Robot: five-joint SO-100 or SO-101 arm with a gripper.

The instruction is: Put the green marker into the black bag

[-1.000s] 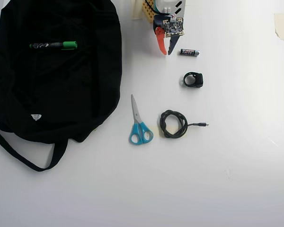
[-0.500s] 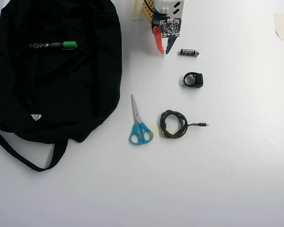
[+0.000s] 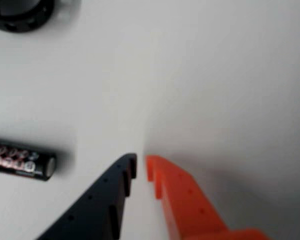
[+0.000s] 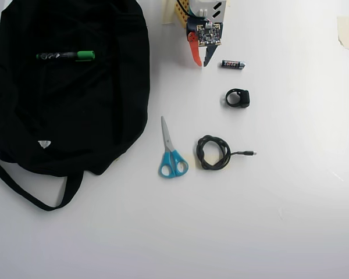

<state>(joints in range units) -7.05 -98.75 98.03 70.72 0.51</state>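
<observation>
The green marker (image 4: 66, 56), black-barrelled with a green cap, lies flat on the black bag (image 4: 64, 116) at the upper left of the overhead view. The bag spreads over the left side, its strap trailing toward the front. My gripper (image 4: 201, 63) hangs far from both, at the top centre near the arm's base, shut with nothing between its fingers. In the wrist view the black and orange fingertips of my gripper (image 3: 141, 167) nearly touch above bare white table; marker and bag are out of that view.
A small black battery (image 4: 233, 64) (image 3: 21, 161) lies just right of the gripper. A black ring-shaped part (image 4: 238, 97), blue-handled scissors (image 4: 171, 151) and a coiled black cable (image 4: 214, 152) lie mid-table. Tape (image 4: 344, 32) is stuck at the far right.
The gripper has stayed shut and barely moved since a second ago. Marker, bag and the other items have not moved.
</observation>
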